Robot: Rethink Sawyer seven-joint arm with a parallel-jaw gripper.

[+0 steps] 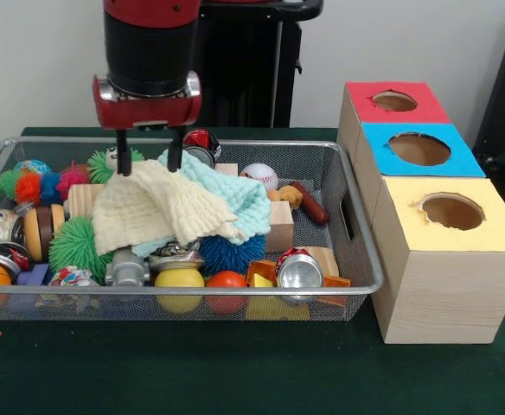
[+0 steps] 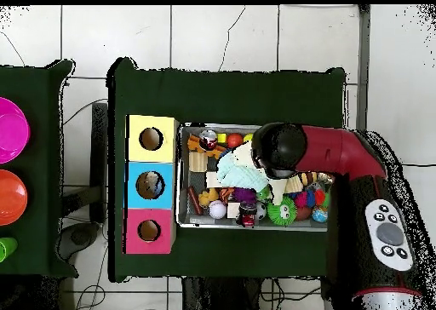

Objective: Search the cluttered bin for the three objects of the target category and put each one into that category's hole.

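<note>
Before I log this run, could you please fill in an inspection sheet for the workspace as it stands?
Surface: dark green table cloth.
Job's things: silver wire-mesh bin; blue-topped wooden box's round hole; crumpled silvery can at the bin's front.
Clutter: cream and pale blue cloths, spiky rubber balls, white baseball.
Grippers: red and black gripper, jaws open over the cloths.
Cables: on the floor.
Surroundings: pink disc, orange disc.

Front cam sits low and close across the desk (image 1: 235, 380), facing the robot, with the bin (image 1: 356, 225) and three boxes filling the frame. Overhead cam looks straight down from much higher, robot base at bottom, turned half round. Both share bin (image 2: 180, 175), boxes, arm.
</note>
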